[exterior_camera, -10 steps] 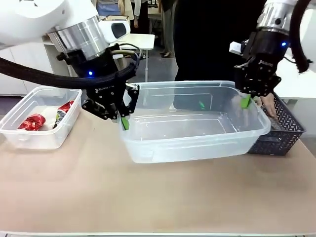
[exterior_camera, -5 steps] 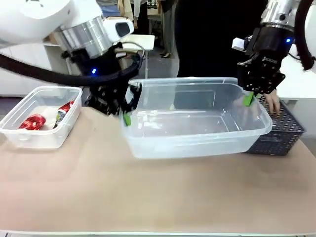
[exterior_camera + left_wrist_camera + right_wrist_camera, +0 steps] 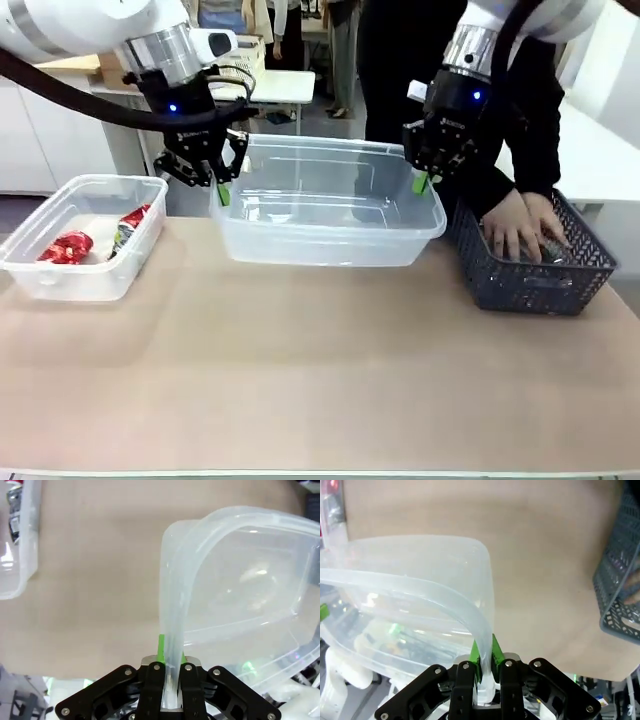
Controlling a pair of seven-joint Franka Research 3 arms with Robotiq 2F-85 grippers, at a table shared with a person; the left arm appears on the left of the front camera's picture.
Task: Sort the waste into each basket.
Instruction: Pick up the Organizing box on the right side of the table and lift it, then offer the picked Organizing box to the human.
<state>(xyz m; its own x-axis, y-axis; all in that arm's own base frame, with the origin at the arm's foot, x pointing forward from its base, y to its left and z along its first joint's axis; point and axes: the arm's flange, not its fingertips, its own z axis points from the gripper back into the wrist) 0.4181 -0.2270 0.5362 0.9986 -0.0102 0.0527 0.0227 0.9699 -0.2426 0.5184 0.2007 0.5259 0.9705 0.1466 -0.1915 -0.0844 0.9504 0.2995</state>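
Over the tan table (image 3: 300, 380), my left gripper (image 3: 222, 190) pinches the tub (image 3: 320, 215) rim at nine o'clock, my right gripper (image 3: 422, 182) at three.

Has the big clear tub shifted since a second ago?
Yes. The large tub has gone left and away from the camera: it no longer overlaps the dark basket, which has stayed put.

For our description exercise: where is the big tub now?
In the front view the big tub is central, its end rims pinched by the left gripper and right gripper, between the small tub at left and the dark basket at right.
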